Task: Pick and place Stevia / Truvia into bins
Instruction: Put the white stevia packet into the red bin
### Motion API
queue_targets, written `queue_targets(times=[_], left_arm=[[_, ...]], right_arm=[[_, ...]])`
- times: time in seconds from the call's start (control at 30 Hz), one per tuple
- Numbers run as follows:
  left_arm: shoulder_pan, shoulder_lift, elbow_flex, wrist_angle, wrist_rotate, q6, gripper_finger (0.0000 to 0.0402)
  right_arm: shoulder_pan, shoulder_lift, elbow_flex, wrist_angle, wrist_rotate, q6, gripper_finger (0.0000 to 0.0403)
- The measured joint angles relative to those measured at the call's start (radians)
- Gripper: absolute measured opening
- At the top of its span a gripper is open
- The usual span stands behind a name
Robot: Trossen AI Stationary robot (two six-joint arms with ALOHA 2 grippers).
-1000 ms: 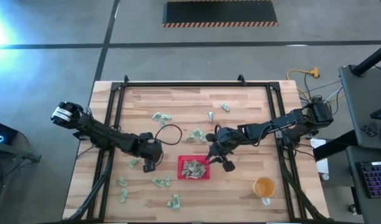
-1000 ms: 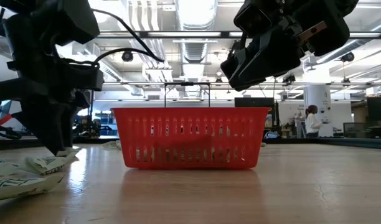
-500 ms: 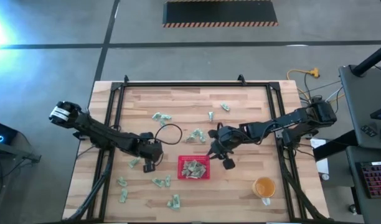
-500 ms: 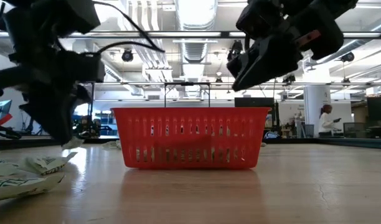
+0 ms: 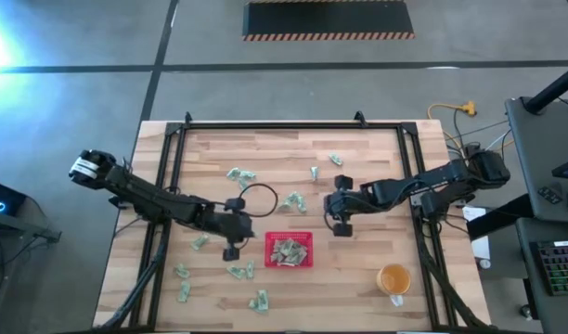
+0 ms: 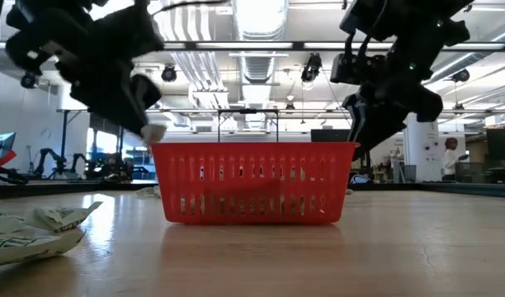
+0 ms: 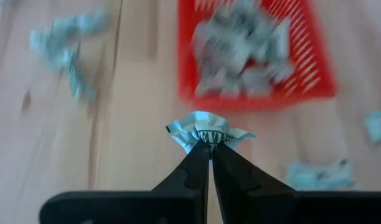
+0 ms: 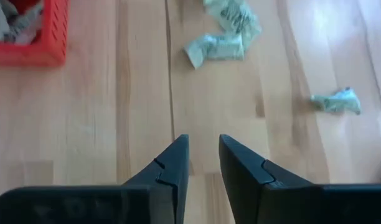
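Observation:
The red tray (image 5: 289, 250) sits near the table's middle with several pale green sachets (image 5: 288, 250) piled in it. More sachets lie loose on the wood, such as one group (image 5: 239, 174) toward the far side and another (image 5: 239, 272) near the tray's left. My left gripper (image 5: 230, 251) hangs just left of the tray, shut on one crumpled sachet (image 7: 206, 132). My right gripper (image 5: 341, 225) hovers to the far right of the tray, open and holding nothing (image 8: 203, 149). My left gripper pinches a crumpled sachet at its lower edge (image 7: 209, 139) between the two fingertips, from above pointing down. The sachet is lifted clear of the table, about level with the tray's rim in the low view (image 6: 153, 132).
A round orange cup (image 5: 393, 278) stands toward the near right corner. Loose sachets (image 8: 221, 38) lie ahead of the right gripper, with another (image 8: 337, 102) off to one side. A black frame (image 5: 173, 139) borders the table. Two sachets (image 6: 30, 231) lie close to the low camera.
My left gripper has risen from the table with the sachet pinched in it and shifted a little toward the red tray. My right gripper has drawn away from the tray's right side toward the far edge and turned to point straighter down.

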Motion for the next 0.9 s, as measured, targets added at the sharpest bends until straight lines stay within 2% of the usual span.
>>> queue_targets(times=[0.3, 0.43, 0.63, 0.9], left_arm=[[0.000, 0.006, -0.021, 0.369, 0.022, 0.175, 0.0001], [-0.001, 0.038, -0.036, 0.476, 0.063, 0.219, 0.0001], [-0.001, 0.134, -0.024, 0.512, 0.148, 0.249, 0.0001], [0.001, 0.175, -0.012, 0.517, 0.155, 0.251, 0.0001]], right_arm=[[0.000, 0.005, -0.001, 0.005, 0.001, -0.015, 0.0068], [0.000, 0.005, -0.001, 0.009, 0.002, -0.015, 0.0070], [0.000, 0.005, -0.001, 0.019, 0.002, -0.015, 0.0078], [-0.001, 0.005, -0.001, 0.023, 0.002, -0.016, 0.0075]])
